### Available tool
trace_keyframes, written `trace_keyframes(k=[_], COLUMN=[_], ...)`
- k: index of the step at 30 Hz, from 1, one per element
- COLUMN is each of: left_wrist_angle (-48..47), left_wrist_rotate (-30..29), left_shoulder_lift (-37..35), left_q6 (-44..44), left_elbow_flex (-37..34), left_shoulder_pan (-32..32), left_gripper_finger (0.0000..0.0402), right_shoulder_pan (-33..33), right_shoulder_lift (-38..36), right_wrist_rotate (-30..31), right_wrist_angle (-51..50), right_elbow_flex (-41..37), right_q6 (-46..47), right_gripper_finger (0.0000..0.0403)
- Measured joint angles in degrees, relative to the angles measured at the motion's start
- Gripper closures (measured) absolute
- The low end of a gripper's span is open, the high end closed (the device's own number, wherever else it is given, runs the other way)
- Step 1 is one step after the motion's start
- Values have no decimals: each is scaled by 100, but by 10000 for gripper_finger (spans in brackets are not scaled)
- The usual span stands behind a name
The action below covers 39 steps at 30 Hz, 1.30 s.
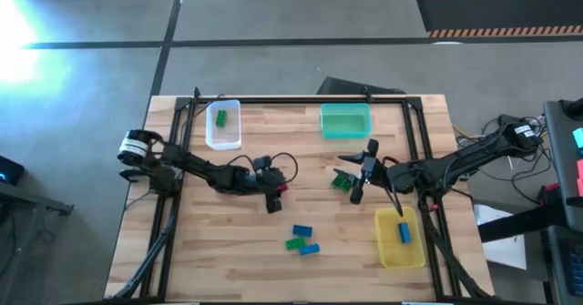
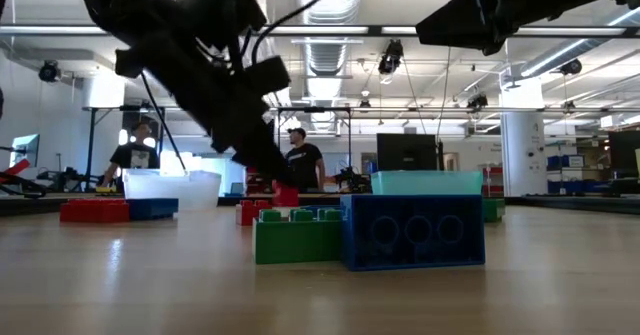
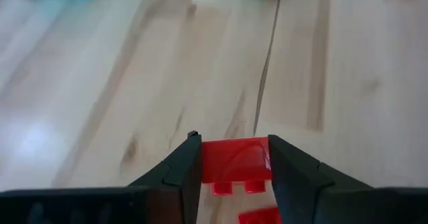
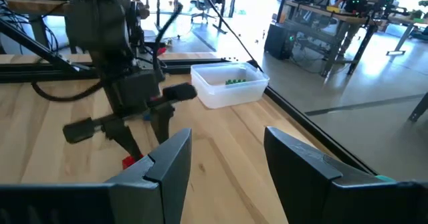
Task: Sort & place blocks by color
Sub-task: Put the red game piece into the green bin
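**At mid-desk, left hand clamped on a red block**

Near the centre of the high view, the left hand (image 1: 274, 196) is low over the desk (image 1: 228, 250), its fingers (image 3: 180, 174) closed on a red block (image 3: 235, 162); another red piece shows just beneath it. The right hand (image 1: 358, 188) hangs right of centre with its fingers spread and nothing between them, just beside some green blocks (image 1: 341, 182). Lower centre, blue and green blocks (image 1: 301, 237) lie together. The clear bin (image 1: 224, 139) at upper left holds a green block (image 1: 220, 117), the yellow bin (image 1: 401, 250) at lower right a blue block (image 1: 404, 233). The teal bin (image 1: 346, 134) sits upper centre. Two people (image 2: 303, 160) stand in the room behind.
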Motion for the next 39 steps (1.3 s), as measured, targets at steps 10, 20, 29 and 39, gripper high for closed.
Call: trace_keyframes(k=[10,20,29,39], left_wrist_angle=[1710,2868,3032,3480], left_wrist_rotate=[353,632,644,1271], left_shoulder_lift=[-1074,-1662,-1794,-1825], left_q6=[829,36,-664,-844], left_elbow_flex=[-83,-296,-298,-306], left_shoulder_pan=[-2,0,-2,-2], left_gripper_finger=[280,280,280,280], right_shoulder_pan=[3,288,754,1030], right_shoulder_lift=[351,1586,2507,3033], right_wrist_rotate=[-937,-502,661,1280], right_wrist_angle=[494,2386,3053,3774], right_elbow_flex=[-114,187,844,1386], right_q6=[-392,-2248,-3656,-4905], right_gripper_finger=[225,225,225,225])
